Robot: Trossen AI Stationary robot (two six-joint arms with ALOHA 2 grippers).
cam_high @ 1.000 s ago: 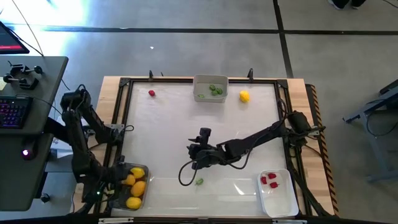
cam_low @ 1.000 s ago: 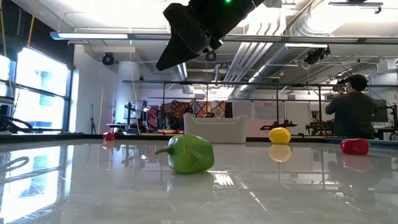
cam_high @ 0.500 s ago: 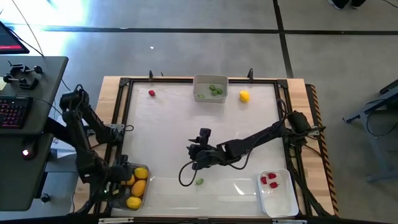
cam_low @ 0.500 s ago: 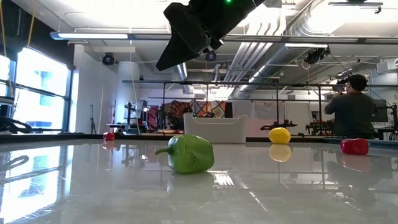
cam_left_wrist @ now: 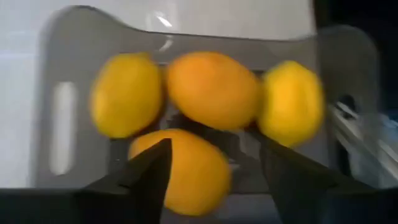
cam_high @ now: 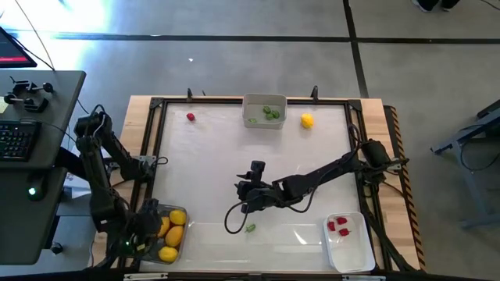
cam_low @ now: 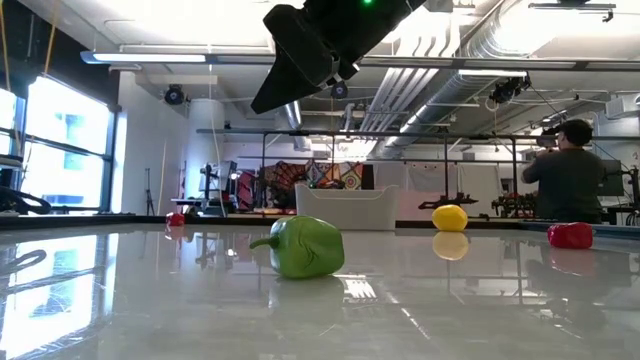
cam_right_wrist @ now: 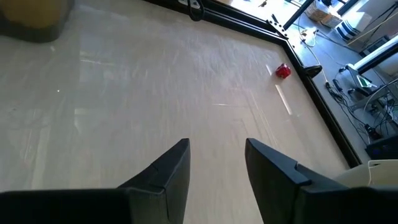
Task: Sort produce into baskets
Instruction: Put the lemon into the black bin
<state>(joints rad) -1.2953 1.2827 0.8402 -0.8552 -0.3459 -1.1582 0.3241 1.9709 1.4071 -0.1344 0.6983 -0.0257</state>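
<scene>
My left gripper (cam_high: 148, 228) hangs open over the dark-tinted bin (cam_high: 153, 251) at the table's near left corner. Several yellow-orange lemons (cam_left_wrist: 211, 90) lie in the bin below its fingers (cam_left_wrist: 214, 180). My right gripper (cam_high: 242, 190) stands open above the middle of the table with nothing between its fingers (cam_right_wrist: 217, 155). A green piece (cam_high: 250, 228) rests on the table near it (cam_low: 305, 247). A red piece (cam_high: 191, 117) lies far left and a yellow lemon (cam_high: 307, 120) far right. The grey bin (cam_high: 251, 101) holds green pieces, and the white bin (cam_high: 355, 254) holds red ones.
A black frame (cam_high: 234, 100) borders the white table top. A cable loop (cam_high: 233, 220) hangs under the right arm beside the green piece. A person (cam_low: 565, 175) stands in the room beyond the far edge. A desk with a keyboard (cam_high: 16, 136) is off to the left.
My left gripper has risen a little above the dark-tinted bin and turned somewhat about its wrist. The lemons lie in the bin.
</scene>
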